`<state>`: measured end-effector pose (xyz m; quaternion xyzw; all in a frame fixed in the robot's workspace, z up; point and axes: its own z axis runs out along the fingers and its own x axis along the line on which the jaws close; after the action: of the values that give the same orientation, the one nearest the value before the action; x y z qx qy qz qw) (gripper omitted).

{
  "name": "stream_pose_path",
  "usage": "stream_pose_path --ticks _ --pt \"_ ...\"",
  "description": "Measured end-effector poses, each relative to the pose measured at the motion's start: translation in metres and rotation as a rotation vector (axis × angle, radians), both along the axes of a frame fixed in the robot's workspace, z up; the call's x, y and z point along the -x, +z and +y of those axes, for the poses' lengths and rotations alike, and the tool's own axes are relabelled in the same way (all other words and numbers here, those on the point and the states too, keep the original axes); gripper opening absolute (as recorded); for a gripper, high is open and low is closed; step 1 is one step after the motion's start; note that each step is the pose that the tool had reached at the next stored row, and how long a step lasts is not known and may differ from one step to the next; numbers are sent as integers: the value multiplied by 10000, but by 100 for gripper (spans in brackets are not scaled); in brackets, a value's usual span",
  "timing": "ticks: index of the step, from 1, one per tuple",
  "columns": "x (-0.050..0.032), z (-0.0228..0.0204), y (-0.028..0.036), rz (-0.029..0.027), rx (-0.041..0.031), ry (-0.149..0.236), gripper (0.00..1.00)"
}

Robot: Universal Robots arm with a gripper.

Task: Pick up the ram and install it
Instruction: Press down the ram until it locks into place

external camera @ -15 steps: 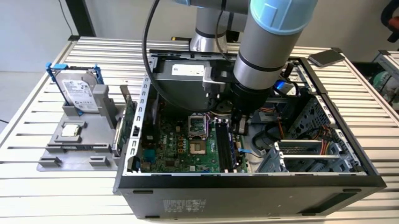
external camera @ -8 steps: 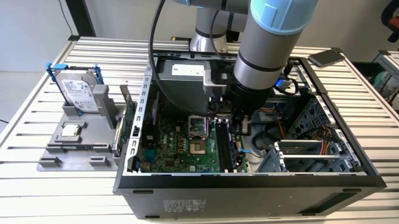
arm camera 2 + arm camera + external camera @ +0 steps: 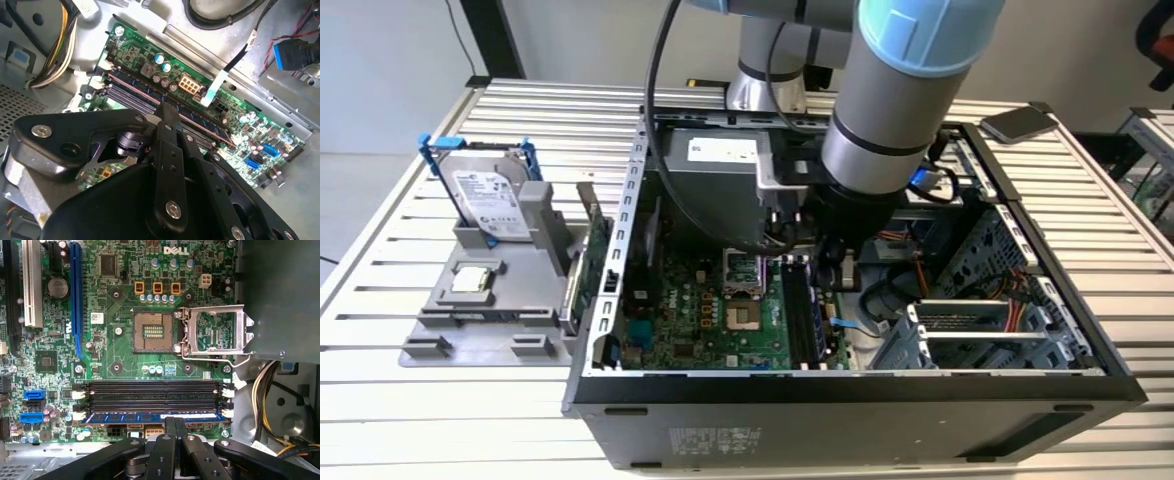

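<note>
The gripper [image 3: 170, 427] is lowered into an open computer case [image 3: 854, 385], over the row of memory slots [image 3: 152, 392] on the motherboard [image 3: 125, 355]. In the first wrist view its two fingertips [image 3: 161, 442] sit pressed close together, directly at the middle of the ram [image 3: 150, 417]. The ram lies in the slot nearest the board's edge, its blue-labelled top edge showing. Whether the fingertips pinch the ram's top edge or only press on it cannot be told.

The ram's long axis runs parallel to the three empty black slots beside it, crosswise to the fingertips. Judging by how low it sits between the white end latches [image 3: 228, 413], it seems seated or close to it.

Beyond the slots are the open processor socket [image 3: 150, 331] and its raised metal frame [image 3: 215, 332]. In the exterior view, a hard drive in a blue frame [image 3: 487, 195] stands on a grey tray outside the case.
</note>
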<state>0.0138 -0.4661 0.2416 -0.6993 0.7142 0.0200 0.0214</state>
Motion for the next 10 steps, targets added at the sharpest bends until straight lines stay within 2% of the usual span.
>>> stream_pose_path --ticks 4,10 --pt "-4 -15 -25 0 -2 -4 0" --pt "-5 -18 -133 0 1 -3 0"
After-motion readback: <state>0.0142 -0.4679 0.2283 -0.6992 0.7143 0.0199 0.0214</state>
